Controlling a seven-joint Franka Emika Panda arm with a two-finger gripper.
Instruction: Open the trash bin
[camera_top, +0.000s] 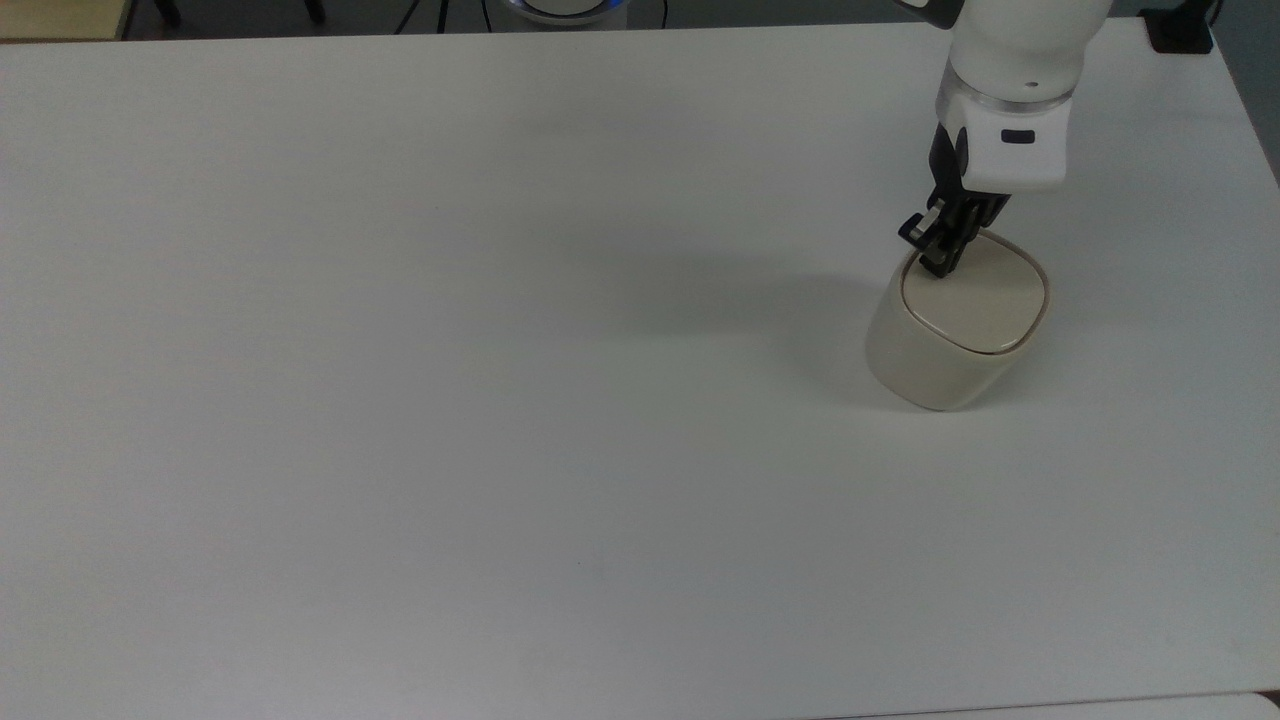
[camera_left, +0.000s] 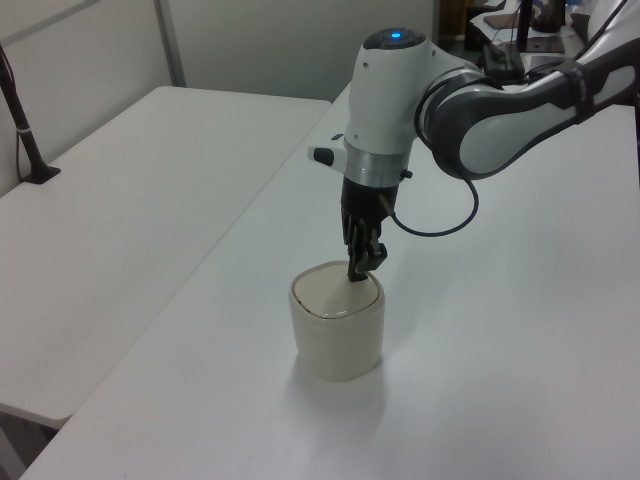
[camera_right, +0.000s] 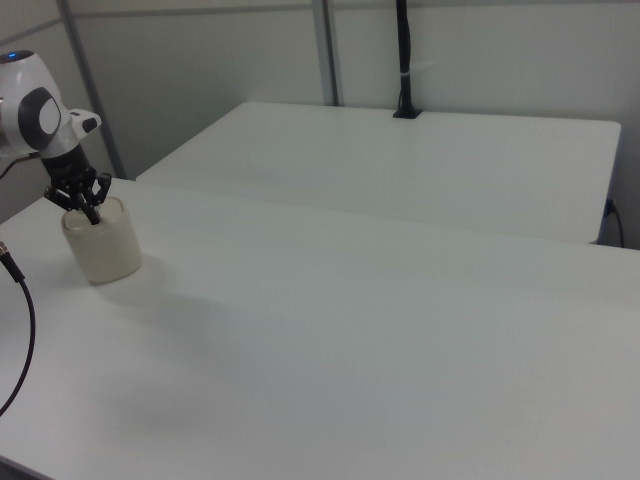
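Now pincer (camera_top: 938, 262) tip on trash bin (camera_top: 955, 325) lid, lid shut

Top view: high above the white table (camera_top: 500, 400), looking almost straight down, wide; left view: raised, off one table corner, facing the arm (camera_left: 470, 110) obliquely, fairly near; right view: lower, from the far end, looking along the table; all three share the trash bin (camera_top: 950, 330) and gripper (camera_top: 938, 262).

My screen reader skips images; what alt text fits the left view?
The gripper presses its fingertips onto the closed lid of the cream trash bin, near its far rim. The bin stands on a white table.
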